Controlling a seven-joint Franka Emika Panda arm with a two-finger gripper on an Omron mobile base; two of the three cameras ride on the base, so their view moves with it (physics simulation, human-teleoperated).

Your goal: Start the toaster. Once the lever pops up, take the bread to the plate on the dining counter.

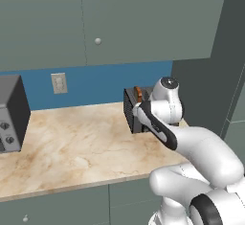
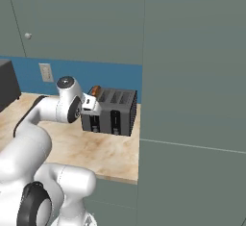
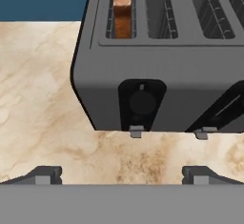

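Observation:
The dark grey toaster [image 1: 131, 110] [image 2: 113, 110] [image 3: 157, 61] stands at the right end of the marbled counter, against the blue wall. The bread [image 1: 138, 94] [image 2: 95, 91] [image 3: 122, 7], an orange-brown slice, stands in the leftmost top slot and pokes out a little. My gripper [image 3: 123, 176] is open and hovers just in front of the toaster's front face, slightly above it, holding nothing. In the hand view a small grey lever tab [image 3: 136, 131] sits at the low end of the left front slot, between my fingertips [image 3: 45, 175], and a second tab [image 3: 205, 133] sits to its right.
A larger grey oven box [image 1: 10, 114] [image 2: 6, 86] with round knobs stands at the counter's left end. A tall grey-green cabinet panel [image 2: 192, 100] closes off the toaster's right side. Wall cabinets [image 1: 95, 18] hang above, and a wall outlet [image 1: 59, 83] is on the blue wall.

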